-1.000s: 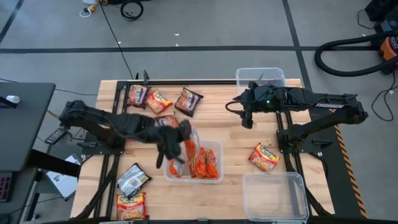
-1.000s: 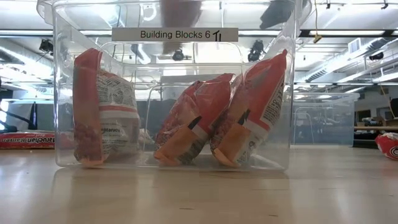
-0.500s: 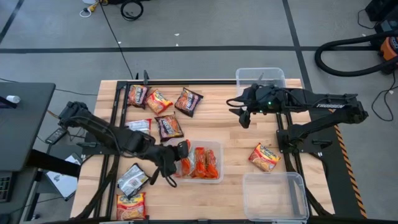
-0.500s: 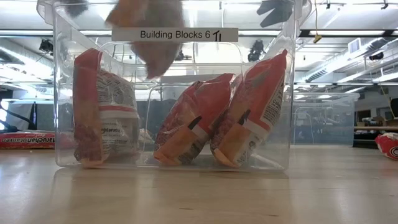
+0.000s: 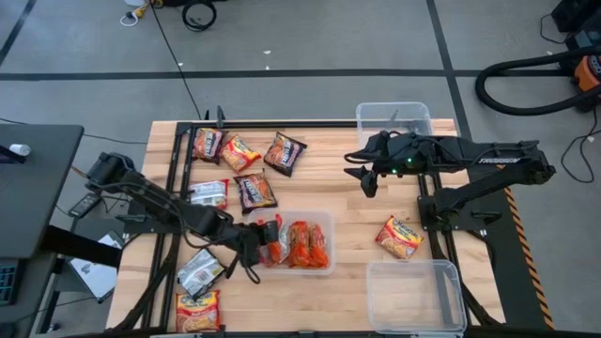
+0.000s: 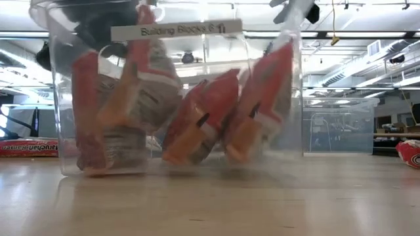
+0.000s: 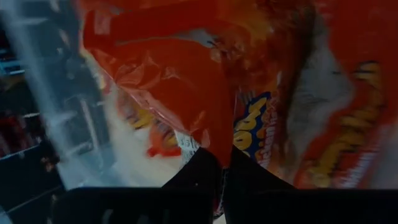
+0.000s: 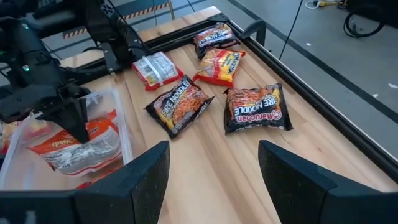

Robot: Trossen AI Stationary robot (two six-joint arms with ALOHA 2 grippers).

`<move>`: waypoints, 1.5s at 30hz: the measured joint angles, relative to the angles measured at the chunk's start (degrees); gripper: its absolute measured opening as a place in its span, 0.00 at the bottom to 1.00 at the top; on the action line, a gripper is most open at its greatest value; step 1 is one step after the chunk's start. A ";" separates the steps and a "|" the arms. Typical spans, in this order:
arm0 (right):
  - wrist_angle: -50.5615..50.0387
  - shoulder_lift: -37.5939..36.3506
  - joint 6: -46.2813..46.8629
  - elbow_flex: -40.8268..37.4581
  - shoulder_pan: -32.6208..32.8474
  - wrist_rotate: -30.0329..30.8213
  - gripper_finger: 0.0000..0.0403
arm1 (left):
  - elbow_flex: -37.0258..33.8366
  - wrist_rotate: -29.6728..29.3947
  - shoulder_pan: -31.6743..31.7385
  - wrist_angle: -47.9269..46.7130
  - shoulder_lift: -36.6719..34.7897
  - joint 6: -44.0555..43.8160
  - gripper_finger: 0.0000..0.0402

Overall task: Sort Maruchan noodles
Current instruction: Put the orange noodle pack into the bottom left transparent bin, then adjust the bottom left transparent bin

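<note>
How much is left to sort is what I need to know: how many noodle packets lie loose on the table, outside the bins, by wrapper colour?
Dark brown packets: 3
Silver-white packets: 2
Yellow-red packets: 3
Total: 8

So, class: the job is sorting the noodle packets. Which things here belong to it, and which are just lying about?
Belongs to the job:
- noodle packets
- clear bin holding orange packets
- left hand, gripping one

Just lying about:
- vacuum hose
- floor cables
</note>
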 joint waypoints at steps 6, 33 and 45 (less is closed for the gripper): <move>0.02 0.00 1.44 0.00 -0.08 0.00 0.62 | -0.58 1.83 0.11 2.18 0.23 -3.37 0.09; -0.56 9.40 -0.82 0.00 6.46 -8.64 0.62 | 17.69 4.65 0.28 -21.96 -2.56 -28.27 0.27; -2.03 22.98 -7.60 0.00 9.54 -11.95 0.62 | 17.08 21.38 -5.13 -48.13 -10.23 -73.66 0.19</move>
